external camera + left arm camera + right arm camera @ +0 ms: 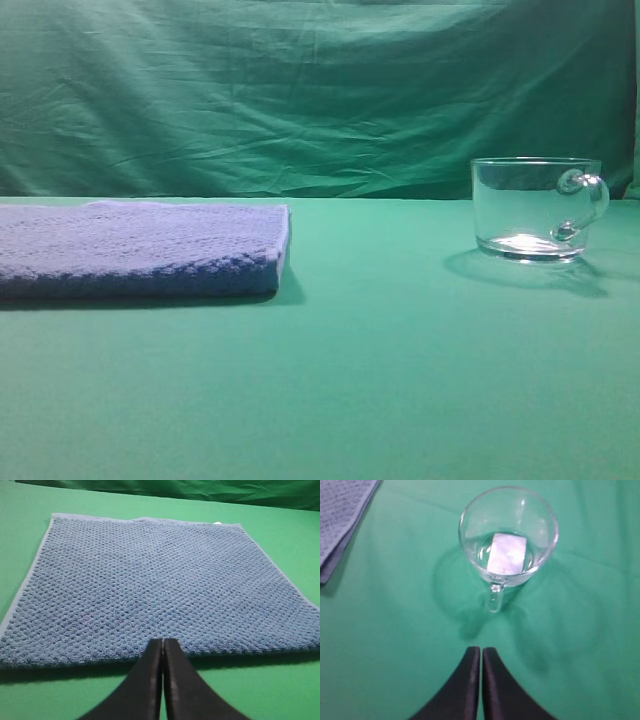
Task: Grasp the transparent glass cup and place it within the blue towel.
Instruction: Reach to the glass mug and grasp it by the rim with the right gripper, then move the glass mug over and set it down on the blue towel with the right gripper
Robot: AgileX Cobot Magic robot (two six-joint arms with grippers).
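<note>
The transparent glass cup point(535, 208) stands upright on the green cloth at the right, its loop handle to the right. In the right wrist view the cup point(508, 535) is empty and its handle points toward my right gripper point(481, 650), which is shut, empty and short of the handle. The blue towel point(140, 248) lies flat at the left. In the left wrist view the towel point(155, 585) fills the frame, and my left gripper point(163, 641) is shut and empty at its near edge. Neither gripper shows in the exterior view.
A green tablecloth point(380, 380) covers the table and a green backdrop point(300, 90) hangs behind. A corner of the towel point(342, 515) shows at the upper left of the right wrist view, well apart from the cup.
</note>
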